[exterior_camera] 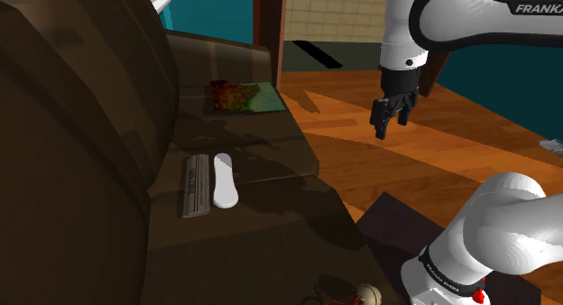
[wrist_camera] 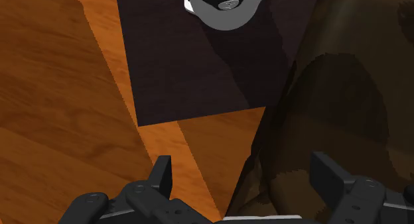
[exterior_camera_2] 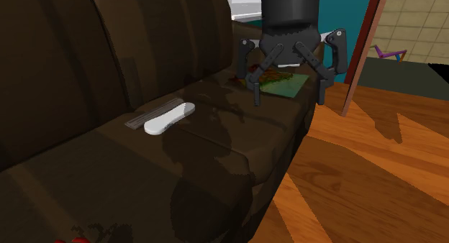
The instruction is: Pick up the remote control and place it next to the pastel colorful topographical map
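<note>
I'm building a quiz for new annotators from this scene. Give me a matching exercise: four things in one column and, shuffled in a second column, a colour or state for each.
Things
1. remote control
2. map
3. gripper
4. ribbed slab

Descriptions
A. black, fingers apart, holding nothing
B. grey, lying between the remote control and the backrest of the sofa
C. plain white, lying flat on the seat
D. red, yellow and green, flat at the seat's far end

Pairs: 1-C, 2-D, 3-A, 4-B
</note>
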Robot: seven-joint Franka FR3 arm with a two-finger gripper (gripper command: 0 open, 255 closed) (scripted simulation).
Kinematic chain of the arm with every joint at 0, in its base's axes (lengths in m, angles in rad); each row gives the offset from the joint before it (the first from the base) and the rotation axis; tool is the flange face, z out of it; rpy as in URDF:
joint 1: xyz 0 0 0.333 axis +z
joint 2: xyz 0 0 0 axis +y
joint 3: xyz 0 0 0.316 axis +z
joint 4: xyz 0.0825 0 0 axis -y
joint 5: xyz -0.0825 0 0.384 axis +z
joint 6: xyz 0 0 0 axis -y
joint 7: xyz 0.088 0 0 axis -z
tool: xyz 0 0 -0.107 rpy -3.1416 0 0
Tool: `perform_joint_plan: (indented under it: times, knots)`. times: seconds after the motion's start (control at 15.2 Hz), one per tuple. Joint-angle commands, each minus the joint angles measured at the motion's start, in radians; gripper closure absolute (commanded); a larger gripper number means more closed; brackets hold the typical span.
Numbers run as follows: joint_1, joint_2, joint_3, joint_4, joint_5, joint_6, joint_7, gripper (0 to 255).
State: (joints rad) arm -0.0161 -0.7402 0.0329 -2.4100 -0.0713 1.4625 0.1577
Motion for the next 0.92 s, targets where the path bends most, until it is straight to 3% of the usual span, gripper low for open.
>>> perform_joint_plan:
  times: [0.0,0.86]
  knots:
    - [0.000,0.000,0.000,0.000,0.000,0.000,0.000,0]
    - [0.050,0.289,0.157,0.006,0.174,0.379,0.262,0]
